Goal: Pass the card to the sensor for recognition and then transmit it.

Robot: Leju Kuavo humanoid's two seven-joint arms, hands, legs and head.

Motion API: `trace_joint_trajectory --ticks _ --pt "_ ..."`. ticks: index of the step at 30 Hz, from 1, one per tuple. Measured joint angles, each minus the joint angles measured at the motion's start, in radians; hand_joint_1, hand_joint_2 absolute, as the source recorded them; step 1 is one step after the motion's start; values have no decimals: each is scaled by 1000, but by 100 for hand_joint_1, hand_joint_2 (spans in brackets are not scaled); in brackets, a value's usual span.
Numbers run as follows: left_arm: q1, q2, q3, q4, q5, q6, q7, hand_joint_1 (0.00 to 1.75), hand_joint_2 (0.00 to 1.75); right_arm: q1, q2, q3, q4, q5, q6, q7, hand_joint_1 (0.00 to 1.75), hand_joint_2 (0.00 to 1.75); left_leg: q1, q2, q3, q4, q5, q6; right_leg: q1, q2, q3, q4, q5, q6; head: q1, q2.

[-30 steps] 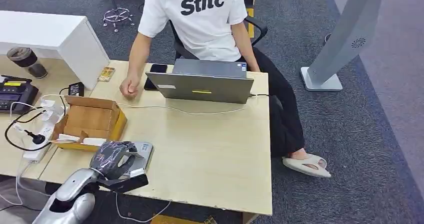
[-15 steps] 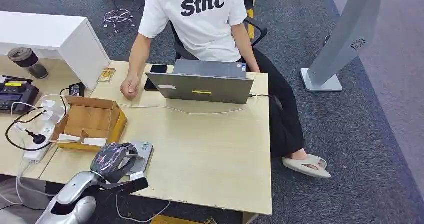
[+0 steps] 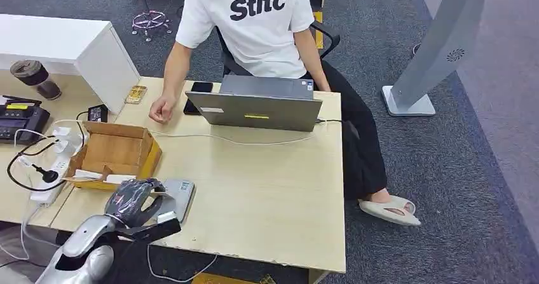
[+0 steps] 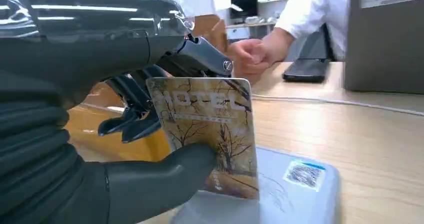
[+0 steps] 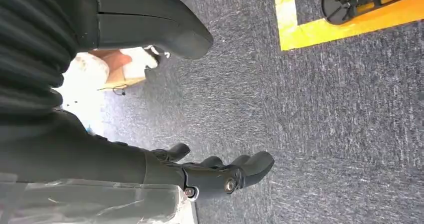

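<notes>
One hand, the left (image 4: 125,134), is pinching the brown tree-printed hotel card (image 4: 210,134) upright, touching the flat grey sensor pad (image 4: 280,194) on the counter (image 3: 267,189); recognition appears underway, handover judged next.

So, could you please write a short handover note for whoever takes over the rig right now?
Left hand: holds the card upright, its lower edge at the grey sensor on the table.
Right hand: hangs over the carpet, fingers apart, holding nothing.
Done: card brought to the sensor.
Left: recognition cannot be confirmed; then pass the card on, probably to the person at the laptop.
</notes>
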Motion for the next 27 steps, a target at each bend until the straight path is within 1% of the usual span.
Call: trace_joint_trajectory --ticks 4,8,11,14,19,22,27 --pt "-17 12 32 -19 10 -9 -4 175 175 0 0 0 0 11 -7 0 0 175 0 0 0 0 0 0 0 0 -1 0 0 0 0 0" --pt "-69 31 58 -34 -11 -21 7 175 175 0 0 0 0 14 -14 2 0 175 0 0 0 0 0 0 0 0 -1 0 0 0 0 0" --pt "-119 53 61 -34 -26 -46 15 175 175 0 0 0 0 16 -14 2 0 175 0 0 -1 0 0 0 0 0 -1 0 0 0 0 0" --pt "-156 68 63 -34 -36 -49 16 175 175 0 0 0 0 16 -14 4 0 175 0 0 -1 0 0 0 0 0 -1 0 0 0 0 0" --pt "-227 80 62 -32 -65 -52 25 175 175 0 0 0 0 16 -14 18 0 175 0 0 -1 0 0 0 0 0 -1 0 0 0 0 0" --pt "-280 90 59 -32 -108 -53 60 175 175 0 0 0 0 17 -15 17 0 175 0 0 -1 0 0 0 0 1 -2 0 0 0 0 0" --pt "-320 101 58 -32 -118 -56 69 175 175 0 0 0 0 24 -15 17 0 175 0 0 -1 0 0 0 0 1 -2 0 0 0 0 0"
